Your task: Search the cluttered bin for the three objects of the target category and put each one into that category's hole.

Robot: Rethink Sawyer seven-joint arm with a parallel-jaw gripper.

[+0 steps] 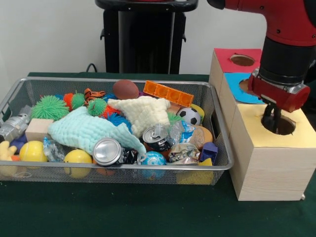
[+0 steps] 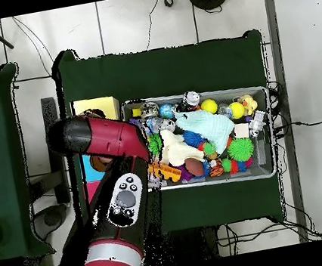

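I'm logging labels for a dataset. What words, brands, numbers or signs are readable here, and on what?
None can be read.
Crushed cans: printing on the sides is too blurred to make out.
Crumpled wrapper: markings are illegible.
Wooden boxes: plain coloured tops, with no lettering.

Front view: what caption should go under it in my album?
Red robot arm's claw dips into the yellow box's hole beside a toy-stuffed wire bin.

A silvery wire-mesh metal bin (image 1: 29, 89) holds shiny aluminium cans (image 1: 107, 151), nubbly cloths (image 1: 89, 129) and glossy balls (image 1: 78, 156).
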